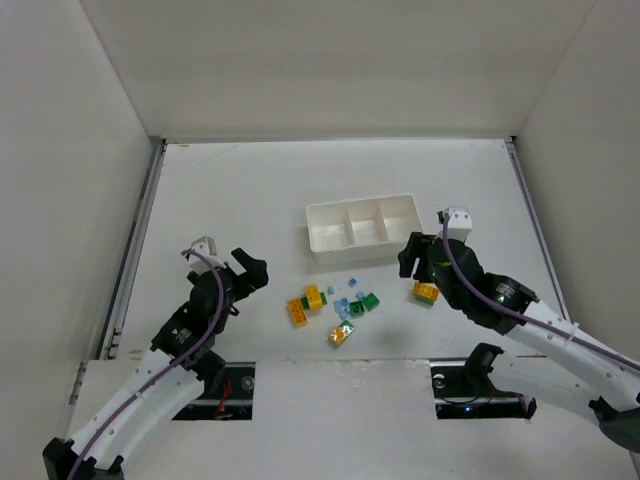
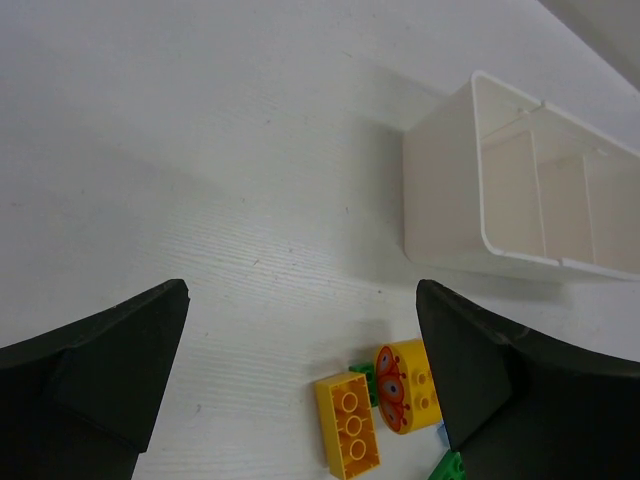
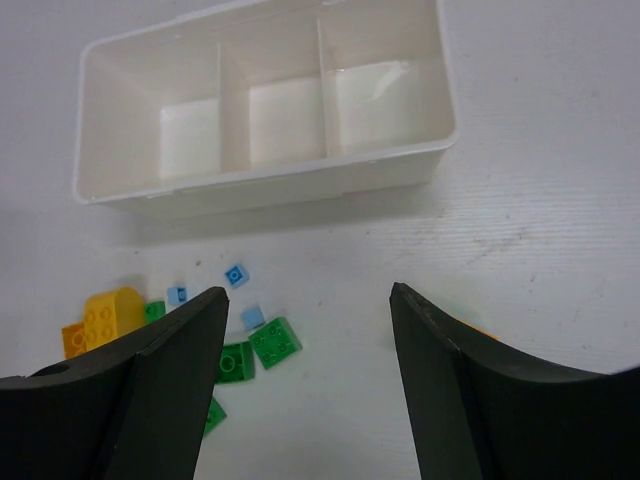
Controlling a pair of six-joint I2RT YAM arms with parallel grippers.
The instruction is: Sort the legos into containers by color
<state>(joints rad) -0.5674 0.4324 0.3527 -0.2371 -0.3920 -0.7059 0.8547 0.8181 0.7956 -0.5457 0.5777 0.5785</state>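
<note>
The left end effector (image 1: 248, 272) hovers with its fingers apart and empty, just left of the legos (image 1: 330, 305) scattered on the bench (image 1: 220, 190). Behind them, the white tray (image 1: 360, 250) has three bare compartments (image 3: 190, 135). The right end effector (image 3: 310, 380) is also spread and holds nothing. Sorting looks unstarted, and every brick remains to be placed.

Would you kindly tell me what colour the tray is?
The tray is white, seen best in the right wrist view.
</note>
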